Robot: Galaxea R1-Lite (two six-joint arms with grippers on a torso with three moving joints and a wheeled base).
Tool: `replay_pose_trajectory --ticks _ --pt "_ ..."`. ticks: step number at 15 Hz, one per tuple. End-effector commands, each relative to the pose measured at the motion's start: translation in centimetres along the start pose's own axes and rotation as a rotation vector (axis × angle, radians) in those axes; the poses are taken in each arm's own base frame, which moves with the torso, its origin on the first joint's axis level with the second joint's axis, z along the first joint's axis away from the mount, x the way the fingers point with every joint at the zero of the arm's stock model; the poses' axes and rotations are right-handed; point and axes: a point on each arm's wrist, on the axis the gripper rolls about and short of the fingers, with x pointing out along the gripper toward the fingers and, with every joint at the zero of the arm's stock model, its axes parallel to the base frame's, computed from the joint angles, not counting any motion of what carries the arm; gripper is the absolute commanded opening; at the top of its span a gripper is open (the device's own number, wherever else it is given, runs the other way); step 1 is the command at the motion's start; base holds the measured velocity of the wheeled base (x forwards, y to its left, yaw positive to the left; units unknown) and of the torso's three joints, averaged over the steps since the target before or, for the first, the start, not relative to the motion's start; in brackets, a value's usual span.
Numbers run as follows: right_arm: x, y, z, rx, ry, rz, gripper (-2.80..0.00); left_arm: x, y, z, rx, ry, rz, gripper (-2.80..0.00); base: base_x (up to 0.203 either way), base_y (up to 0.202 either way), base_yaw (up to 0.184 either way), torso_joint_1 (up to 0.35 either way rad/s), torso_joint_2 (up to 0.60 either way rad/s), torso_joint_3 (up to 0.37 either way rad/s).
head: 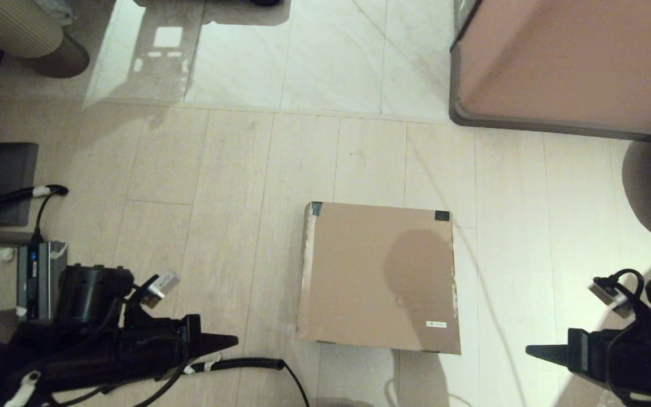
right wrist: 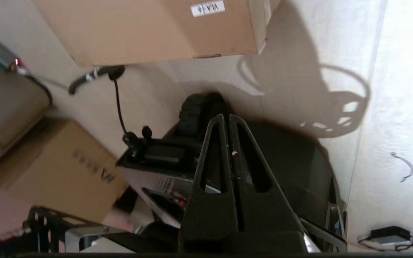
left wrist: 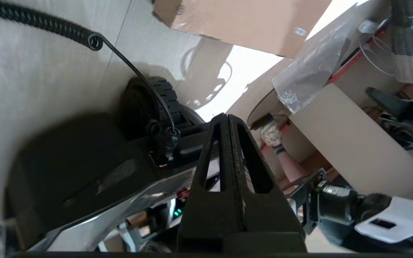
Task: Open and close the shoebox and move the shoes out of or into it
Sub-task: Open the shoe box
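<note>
The brown cardboard shoebox lies on the floor in the middle of the head view with its lid down flat, dark tape at its two far corners and a small white label near its front right corner. Its label end also shows in the right wrist view, and a corner of it in the left wrist view. The shoes are out of view. My left gripper is shut and empty, low at the left, its tip pointing toward the box. My right gripper is shut and empty, low at the right.
A large pinkish-brown furniture block with a grey rim stands at the back right. A coiled black cable lies on the floor before the box. A dark box and a ribbed roll sit at the left.
</note>
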Motion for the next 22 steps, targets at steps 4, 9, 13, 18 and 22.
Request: replay_pose_trajectory --ticks 4,9,13,18,22 --pt "6.3 -3.9 0.5 0.067 0.116 0.0 -2.8 5.3 1.6 1.3 -0.042 0.096 0.018 -2.8 0.0 0.0 0.0 0.0 0.0 0.0" --pt "9.0 -6.2 1.5 0.054 0.046 0.004 -2.8 9.1 1.7 1.6 0.02 0.078 0.003 -2.8 0.0 0.0 0.0 0.0 0.0 0.0" --pt "10.9 -7.0 2.8 0.052 0.028 -0.003 -2.8 12.1 1.9 2.9 0.058 -0.02 0.05 -2.8 0.0 0.0 0.0 0.0 0.0 0.0" --pt "14.0 -7.8 3.9 0.034 -0.011 -0.059 -2.8 16.0 1.4 3.6 0.113 -0.154 0.167 -2.8 0.0 0.0 0.0 0.0 0.0 0.0" --pt "16.8 -6.9 3.6 0.035 -0.051 -0.066 -2.8 17.7 0.6 3.6 0.142 -0.187 0.183 -2.8 0.0 0.0 0.0 0.0 0.0 0.0"
